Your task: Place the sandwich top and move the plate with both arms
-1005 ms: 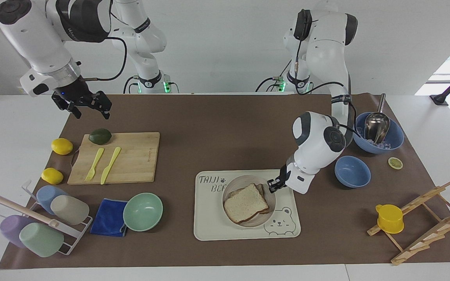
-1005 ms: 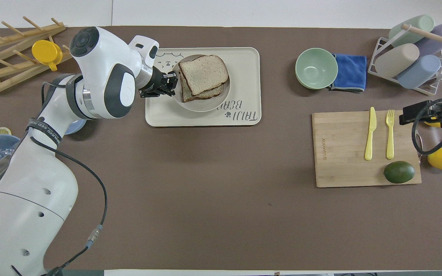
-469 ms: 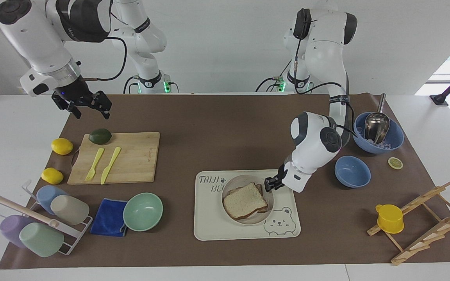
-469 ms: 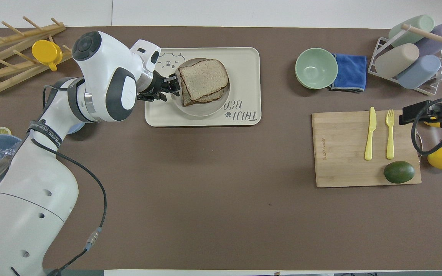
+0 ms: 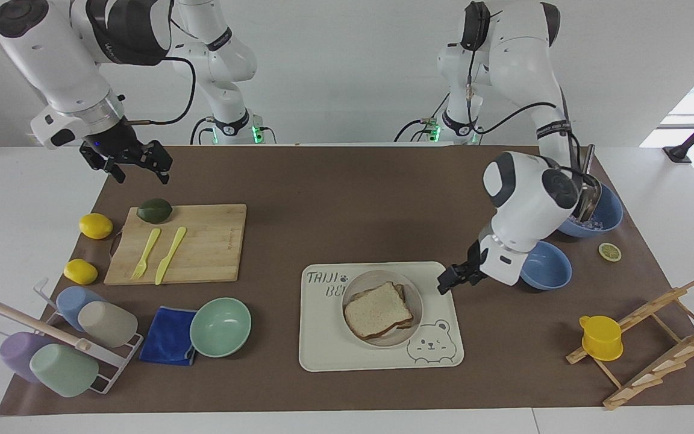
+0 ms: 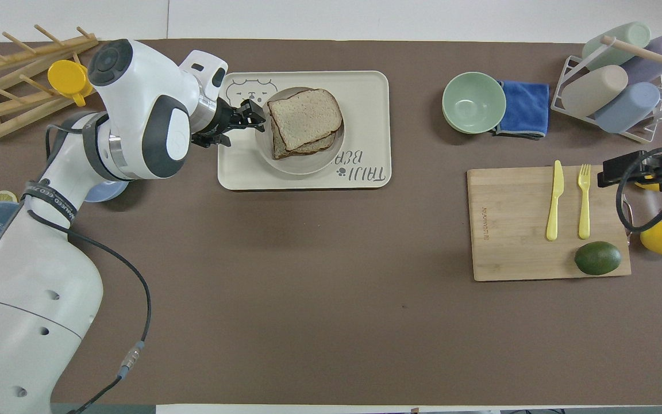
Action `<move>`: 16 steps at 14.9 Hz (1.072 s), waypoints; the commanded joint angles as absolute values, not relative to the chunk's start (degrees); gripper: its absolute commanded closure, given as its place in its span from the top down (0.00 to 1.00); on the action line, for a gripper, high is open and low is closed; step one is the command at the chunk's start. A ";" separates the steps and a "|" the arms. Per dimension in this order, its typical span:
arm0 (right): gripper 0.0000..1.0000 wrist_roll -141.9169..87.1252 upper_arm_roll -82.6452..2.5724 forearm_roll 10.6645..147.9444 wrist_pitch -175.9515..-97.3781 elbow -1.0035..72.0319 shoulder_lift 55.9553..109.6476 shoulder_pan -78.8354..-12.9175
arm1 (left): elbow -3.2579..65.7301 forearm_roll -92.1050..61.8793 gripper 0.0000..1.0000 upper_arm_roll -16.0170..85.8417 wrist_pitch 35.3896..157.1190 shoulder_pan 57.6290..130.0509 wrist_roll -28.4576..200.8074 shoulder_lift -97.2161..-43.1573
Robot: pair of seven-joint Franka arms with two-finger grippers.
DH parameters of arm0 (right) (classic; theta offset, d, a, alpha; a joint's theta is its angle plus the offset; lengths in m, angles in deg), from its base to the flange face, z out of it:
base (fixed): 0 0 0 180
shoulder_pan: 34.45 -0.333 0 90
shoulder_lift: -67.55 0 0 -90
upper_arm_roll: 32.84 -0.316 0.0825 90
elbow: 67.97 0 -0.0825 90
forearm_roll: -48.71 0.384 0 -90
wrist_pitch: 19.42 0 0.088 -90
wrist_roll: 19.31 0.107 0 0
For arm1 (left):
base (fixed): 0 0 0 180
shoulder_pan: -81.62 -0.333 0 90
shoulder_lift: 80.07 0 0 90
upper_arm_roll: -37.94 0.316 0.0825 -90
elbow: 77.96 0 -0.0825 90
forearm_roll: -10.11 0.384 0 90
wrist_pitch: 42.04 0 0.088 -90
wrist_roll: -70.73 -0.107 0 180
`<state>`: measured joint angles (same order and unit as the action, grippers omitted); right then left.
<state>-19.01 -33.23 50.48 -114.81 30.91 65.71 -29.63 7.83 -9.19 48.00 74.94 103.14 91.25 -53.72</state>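
The sandwich top (image 5: 377, 310) (image 6: 305, 117) lies on another bread slice on the round cream plate (image 5: 383, 278) (image 6: 302, 169), which stands on the bear tray (image 5: 323, 355) (image 6: 365, 86). My left gripper (image 5: 447, 282) (image 6: 249, 112) hangs open and empty over the tray's edge toward the left arm's end of the table, just clear of the plate's rim. My right gripper (image 5: 139, 167) (image 6: 612, 171) waits open in the air over the mat near the cutting board's corner by the fork's tines, holding nothing.
A cutting board (image 5: 202, 241) carries an avocado (image 5: 154, 210), fork and knife, with two lemons beside it. A mint bowl (image 5: 220, 326), blue cloth and cup rack (image 5: 64, 343) are farther out. Blue bowls (image 5: 546, 265) and a wooden rack with a yellow cup (image 5: 601, 337) stand at the left arm's end.
My left gripper has opened and drawn back from the plate's rim toward the left arm's end, rising a little. The right arm has not moved.
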 commanded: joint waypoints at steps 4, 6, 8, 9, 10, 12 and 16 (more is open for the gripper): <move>1.00 -20.72 -33.28 51.97 -114.52 31.34 64.91 -29.18 | 10.10 0.25 1.00 50.69 64.77 100.27 87.27 -63.53; 1.00 -20.72 -33.36 51.97 -114.52 31.34 64.91 -29.18 | 11.06 1.76 1.00 50.25 60.37 96.41 80.97 -67.22; 1.00 -20.72 -33.36 51.97 -114.52 31.34 64.91 -29.09 | 13.52 1.85 1.00 49.98 57.38 93.50 76.46 -72.66; 1.00 -20.72 -33.28 51.97 -114.52 31.34 64.91 -29.18 | 14.49 2.37 1.00 49.98 55.88 93.31 76.36 -75.04; 1.00 -20.72 -33.36 51.97 -114.52 31.34 64.91 -29.09 | 15.11 3.33 1.00 49.89 53.52 93.23 76.36 -77.06; 1.00 -20.72 -33.28 51.97 -114.52 31.34 64.91 -29.18 | 15.38 6.32 1.00 44.92 47.11 90.44 76.27 -80.76; 1.00 -20.72 -33.28 51.97 -114.52 31.34 64.91 -29.18 | 17.38 7.56 1.00 38.03 43.56 86.28 75.74 -82.70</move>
<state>-19.01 -33.23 50.48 -114.81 30.91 65.71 -29.63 13.64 6.46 39.85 43.09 87.87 76.43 -81.51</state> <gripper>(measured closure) 0.000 0.000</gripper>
